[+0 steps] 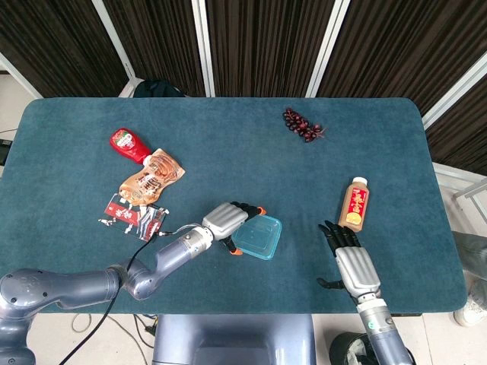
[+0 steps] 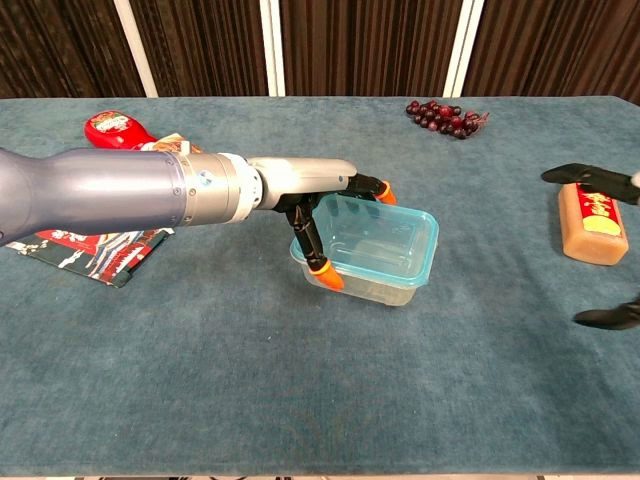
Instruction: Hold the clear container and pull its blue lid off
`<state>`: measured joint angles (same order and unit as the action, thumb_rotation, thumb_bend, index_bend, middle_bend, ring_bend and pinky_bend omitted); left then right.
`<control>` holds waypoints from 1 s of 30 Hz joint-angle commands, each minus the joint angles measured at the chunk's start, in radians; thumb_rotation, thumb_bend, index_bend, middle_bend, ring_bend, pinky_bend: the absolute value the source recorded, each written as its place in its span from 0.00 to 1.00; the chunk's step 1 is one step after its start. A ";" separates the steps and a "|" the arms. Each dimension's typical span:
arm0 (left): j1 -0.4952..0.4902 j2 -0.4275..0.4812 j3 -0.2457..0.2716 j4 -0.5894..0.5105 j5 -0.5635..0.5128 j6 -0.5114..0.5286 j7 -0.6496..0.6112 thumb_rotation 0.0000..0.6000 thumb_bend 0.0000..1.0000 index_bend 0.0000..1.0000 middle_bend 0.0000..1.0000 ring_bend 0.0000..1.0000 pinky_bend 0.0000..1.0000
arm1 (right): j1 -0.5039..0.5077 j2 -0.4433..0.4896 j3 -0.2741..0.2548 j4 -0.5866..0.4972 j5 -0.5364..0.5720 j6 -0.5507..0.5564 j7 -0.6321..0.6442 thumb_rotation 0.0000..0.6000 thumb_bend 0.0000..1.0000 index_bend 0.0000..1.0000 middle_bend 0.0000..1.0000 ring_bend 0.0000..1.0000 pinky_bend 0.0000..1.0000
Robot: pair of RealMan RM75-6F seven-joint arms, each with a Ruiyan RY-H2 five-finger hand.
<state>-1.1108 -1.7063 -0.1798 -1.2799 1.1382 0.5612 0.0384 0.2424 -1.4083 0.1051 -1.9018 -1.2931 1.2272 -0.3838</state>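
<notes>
— At mid-bench (image 1: 228, 144), where's the clear container (image 2: 372, 250)?
— Blue lid (image 1: 257, 236) on, gripped by the left robot hand (image 1: 226, 218).
— The right robot hand (image 1: 351, 262)?
— Fingers spread wide, holding nothing, beside the juice bottle (image 1: 354, 203).

Bright even overhead light, soft faint shadows, sharp focus, no glare.

Head cam: high, looks down, whole table (image 1: 68, 122). Chest cam: low, near, faces fwd. Both share table mid.

Left hand (image 2: 318, 205) around clear container (image 2: 375, 248)
</notes>
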 commanded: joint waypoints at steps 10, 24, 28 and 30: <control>-0.037 0.004 0.001 -0.001 -0.035 -0.053 0.025 1.00 0.15 0.23 0.34 0.27 0.40 | 0.034 -0.177 0.015 -0.004 0.108 0.021 -0.104 1.00 0.19 0.00 0.00 0.00 0.00; -0.059 0.011 0.009 -0.024 -0.078 -0.067 0.056 1.00 0.15 0.23 0.34 0.27 0.40 | 0.065 -0.302 0.066 0.053 0.182 0.066 -0.138 1.00 0.19 0.00 0.00 0.00 0.00; -0.064 0.007 0.011 -0.025 -0.091 -0.066 0.061 1.00 0.15 0.23 0.34 0.27 0.40 | 0.070 -0.318 0.069 0.060 0.192 0.073 -0.141 1.00 0.19 0.00 0.00 0.00 0.00; -0.067 0.004 0.011 -0.026 -0.097 -0.065 0.064 1.00 0.15 0.23 0.34 0.27 0.40 | 0.073 -0.327 0.070 0.063 0.196 0.076 -0.141 1.00 0.19 0.00 0.00 0.00 0.00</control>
<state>-1.1763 -1.7010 -0.1688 -1.3051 1.0436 0.4954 0.1003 0.3133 -1.7309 0.1743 -1.8407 -1.0999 1.3007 -0.5245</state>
